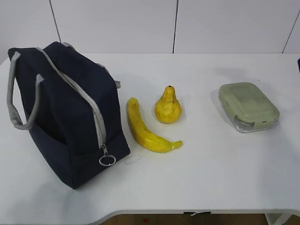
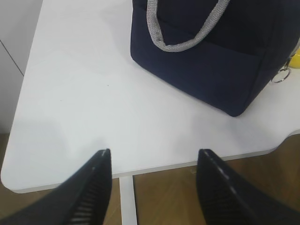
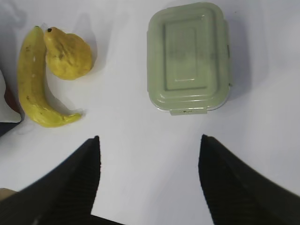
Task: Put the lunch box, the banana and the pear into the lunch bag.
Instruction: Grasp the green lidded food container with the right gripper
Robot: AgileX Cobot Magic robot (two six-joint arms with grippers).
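The navy lunch bag stands zipped shut at the left of the white table, its metal pull ring at the near end. The banana lies beside it, the pear just right of the banana. The lunch box with its sage-green lid sits at the right. Neither gripper shows in the exterior view. My left gripper is open and empty above the table's near edge, short of the bag. My right gripper is open and empty above bare table, short of the lunch box, banana and pear.
The white table has a curved front edge near the bag. A white panelled wall stands behind the table. Wooden floor shows below the table edge in the left wrist view.
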